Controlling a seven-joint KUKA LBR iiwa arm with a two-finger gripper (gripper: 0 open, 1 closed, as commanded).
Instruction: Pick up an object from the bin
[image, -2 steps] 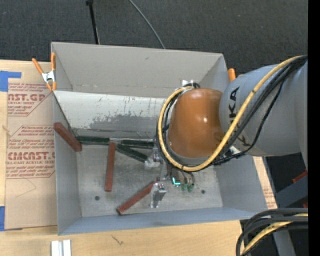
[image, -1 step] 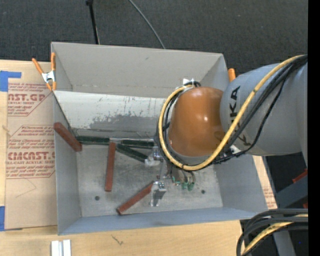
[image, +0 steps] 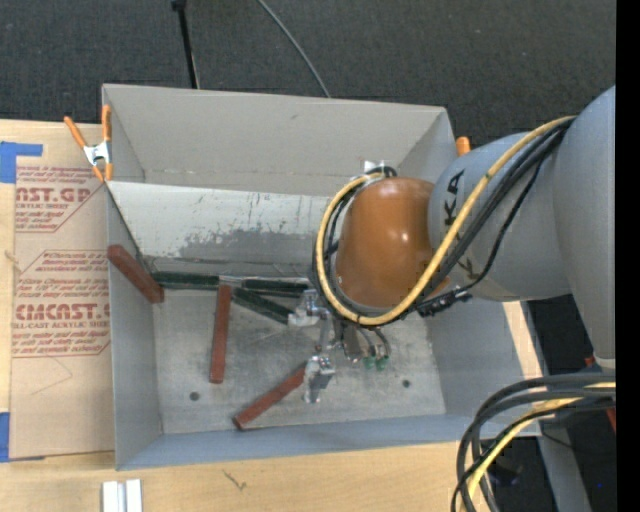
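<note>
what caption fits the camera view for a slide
Tool low in the grey bin at one end of a slanted red-brown stick, dark green sticks nearby

I am counting three reddish-brown flat wooden sticks (image: 218, 335) in the grey metal bin (image: 250, 215). One is leaning in the back left corner (image: 135, 273), one is lying on the floor left of the middle, and one is slanting toward the front edge (image: 268, 400). I am also seeing three dark green slim rods (image: 190, 282), two lying along the back wall and one (image: 265, 303) angling off it. One small green bit (image: 376, 362) is sitting right of the middle; I am not making out its kind.
</note>
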